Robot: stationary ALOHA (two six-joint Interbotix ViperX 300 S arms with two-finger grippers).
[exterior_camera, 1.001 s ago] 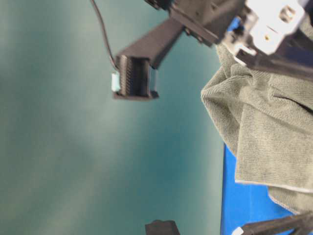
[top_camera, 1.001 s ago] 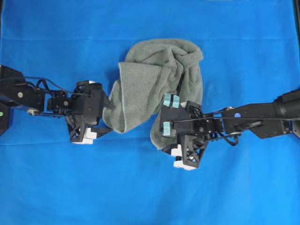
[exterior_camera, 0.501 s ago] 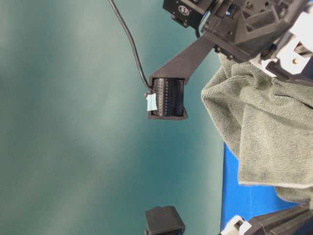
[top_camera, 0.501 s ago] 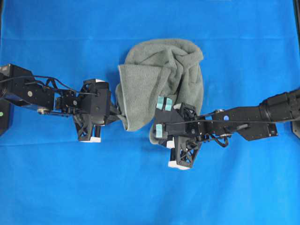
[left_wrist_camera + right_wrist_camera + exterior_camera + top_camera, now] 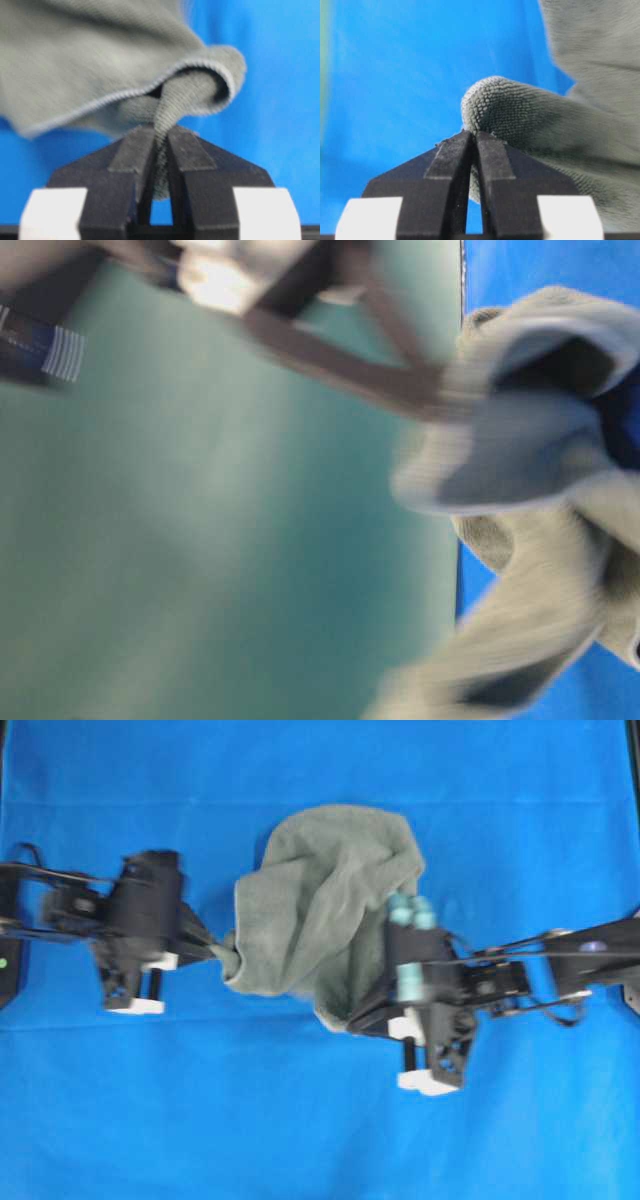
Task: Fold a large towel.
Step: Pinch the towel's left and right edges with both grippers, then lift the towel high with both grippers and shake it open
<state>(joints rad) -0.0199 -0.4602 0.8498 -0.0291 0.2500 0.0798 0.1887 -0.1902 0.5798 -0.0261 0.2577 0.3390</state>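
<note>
The large towel (image 5: 320, 905) lies crumpled in a heap on the middle of the blue table covering (image 5: 320, 1130). My left gripper (image 5: 222, 952) is shut on the towel's left corner, and in the left wrist view a bunched fold of towel (image 5: 100, 60) runs down between the closed fingers of the left gripper (image 5: 160, 136). My right gripper (image 5: 357, 1020) is shut on the towel's lower right edge. In the right wrist view a rounded fold of towel (image 5: 555, 125) is pinched at the tips of the right gripper (image 5: 474, 136). The table-level view shows the towel (image 5: 540, 450) lifted and blurred.
Blue covering spreads all round the towel, with open cloth in front (image 5: 250, 1140) and behind (image 5: 320, 760). A black base with a green light (image 5: 6, 965) sits at the left edge. The right arm (image 5: 580, 955) stretches in from the right.
Both grippers have closed on the towel. Both have risen, and the towel's corners are lifted between them.
</note>
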